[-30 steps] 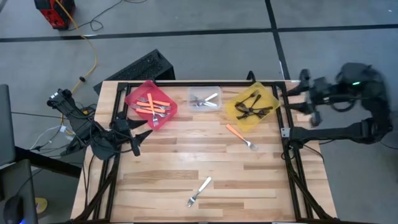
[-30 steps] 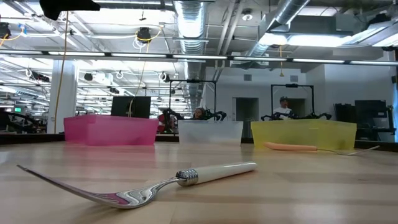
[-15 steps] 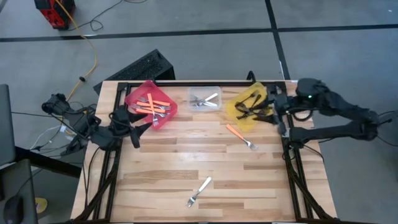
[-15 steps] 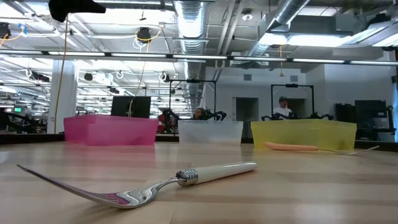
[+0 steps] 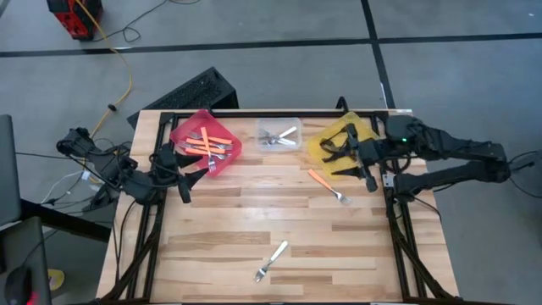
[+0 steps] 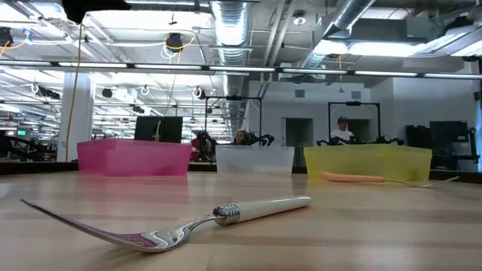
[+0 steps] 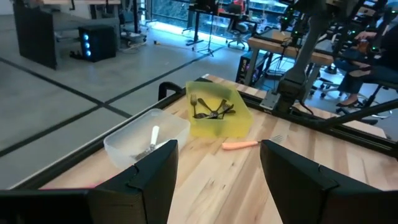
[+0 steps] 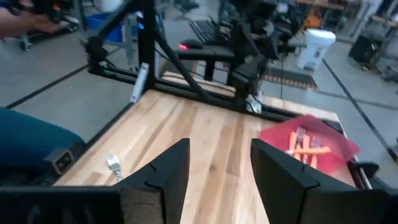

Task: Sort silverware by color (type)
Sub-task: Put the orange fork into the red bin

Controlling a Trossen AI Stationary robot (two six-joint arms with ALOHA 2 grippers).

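Note:
Two forks lie flat on the wooden table: an orange-handled one [image 5: 326, 185] in front of the yellow bin [image 5: 343, 146], and a white-handled one [image 5: 273, 260] near the front edge, large in the low view [image 6: 226, 217]. The red bin [image 5: 206, 141] holds orange-handled forks, the clear bin [image 5: 279, 135] silver ones, the yellow bin dark ones. My left gripper [image 5: 191, 181] hovers open beside the red bin's near left corner. My right gripper [image 5: 357, 163] hovers open over the yellow bin's right side. Both wrist views show nothing between the fingers [image 7: 217, 180] [image 8: 217, 180].
The three bins stand in a row along the table's far edge. Black frame rails run along the left [image 5: 144, 229] and right [image 5: 406, 237] table edges. Bare wood lies between the two loose forks. A dark case [image 5: 190, 89] sits on the floor behind the table.
My right gripper has swung in from beyond the table's right edge, toward the left and down, and now stands over the yellow bin's right side, still open. My left gripper has edged slightly toward the far edge beside the red bin. The forks have not moved.

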